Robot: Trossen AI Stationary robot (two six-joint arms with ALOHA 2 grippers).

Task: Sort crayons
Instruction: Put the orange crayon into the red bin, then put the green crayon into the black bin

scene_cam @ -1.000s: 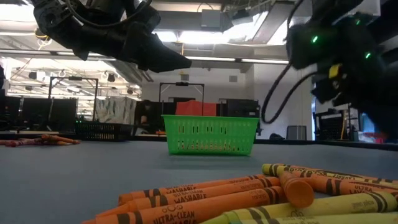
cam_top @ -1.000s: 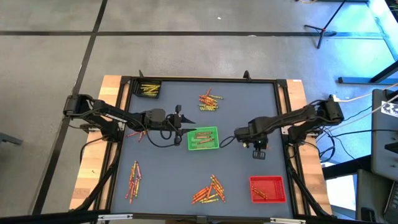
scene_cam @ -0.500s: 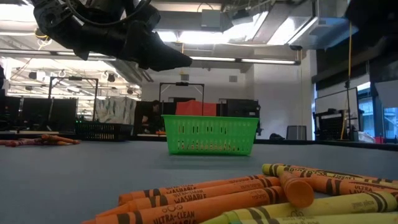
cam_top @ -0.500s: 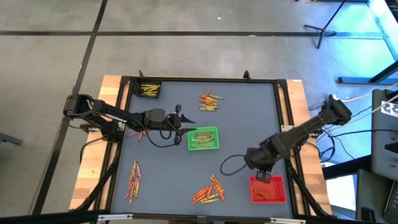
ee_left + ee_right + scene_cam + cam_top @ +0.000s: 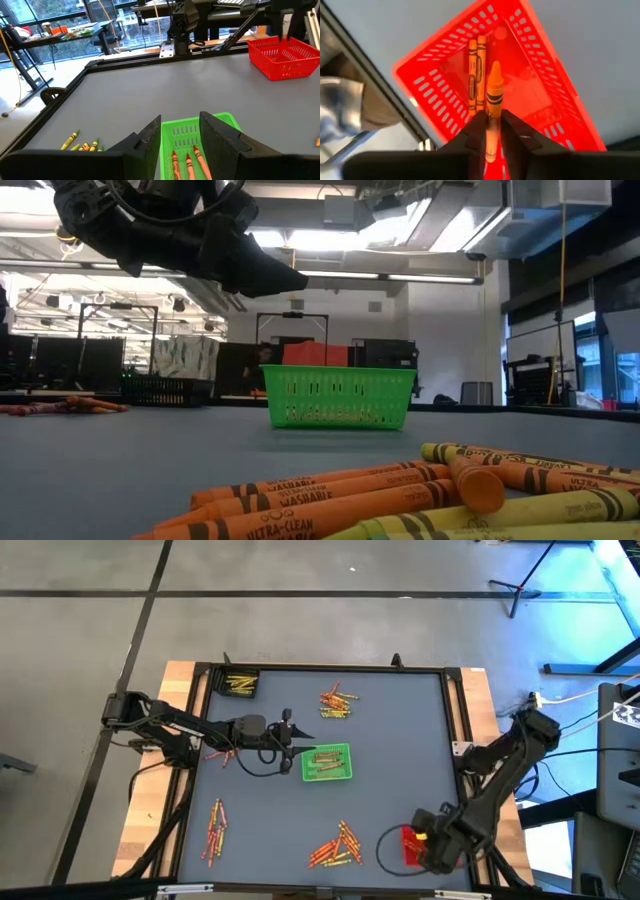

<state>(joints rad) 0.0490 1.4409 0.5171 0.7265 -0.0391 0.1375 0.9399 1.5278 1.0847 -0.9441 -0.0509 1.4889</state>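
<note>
My right gripper (image 5: 421, 841) is shut on an orange crayon (image 5: 494, 95) above the red tray (image 5: 520, 80), which stands at the table's near right and holds two orange crayons (image 5: 476, 75). My left gripper (image 5: 300, 743) is open and empty. It hangs above the table at the left edge of the green tray (image 5: 327, 762). In the left wrist view the green tray (image 5: 197, 132) with several orange crayons shows between its fingers. The left gripper also shows at the top left of the low view (image 5: 285, 278). My right gripper pinches the orange crayon by its blunt rear end (image 5: 491, 131) between the two fingers (image 5: 476, 132). The crayon lies along the fingers and its tip sticks out ahead of them. The fingers point down at the red tray. The crayon is lifted clear of the tray.
Loose crayon piles lie at the far middle (image 5: 337, 702), near left (image 5: 215, 830), near middle (image 5: 338, 845) and under the left arm (image 5: 218, 754). A black tray (image 5: 240, 684) with yellow crayons stands at the far left corner. A raised dark frame (image 5: 320, 668) runs round the table.
My right gripper has gone from right of the green tray toward the table's near edge and now stands over the red tray. It has left the low view.
</note>
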